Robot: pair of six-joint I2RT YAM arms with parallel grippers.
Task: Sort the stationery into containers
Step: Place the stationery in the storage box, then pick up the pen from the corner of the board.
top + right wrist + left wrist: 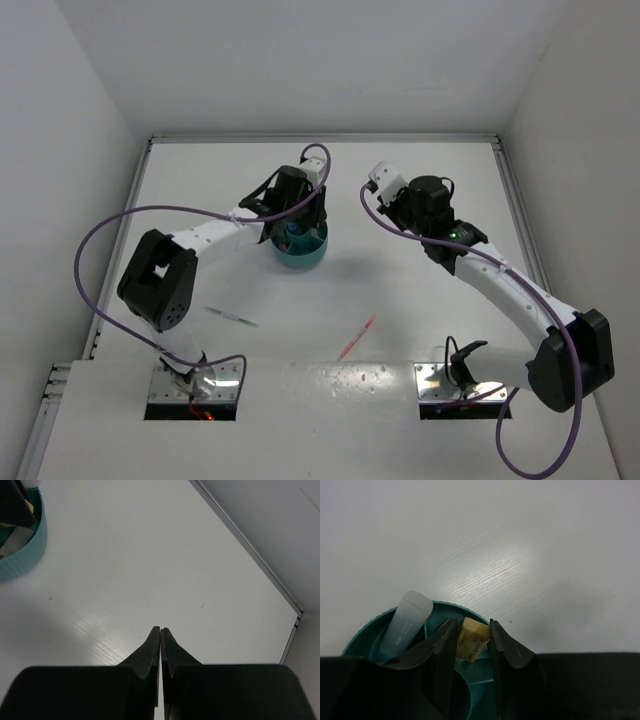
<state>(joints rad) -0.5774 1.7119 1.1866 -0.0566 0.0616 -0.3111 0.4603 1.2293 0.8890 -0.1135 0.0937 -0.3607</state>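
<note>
A robotics lab is indicated; a white table [400, 200] is boxed in by bare white panels [60, 130]; purple cabling [160, 209] is seen.

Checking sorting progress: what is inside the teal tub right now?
A clear bottle leans inside the teal tub; the left gripper is opening around a tan block over it. The gripper hides some of the remaining compartments.

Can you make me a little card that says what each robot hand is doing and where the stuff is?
left gripper: opening around the tan block, over the teal tub
right gripper: shut, holding nothing, above the table
inside the tub: pale tube
lying on the table: red pen and white pen, apart from each other, outside the tub
</note>
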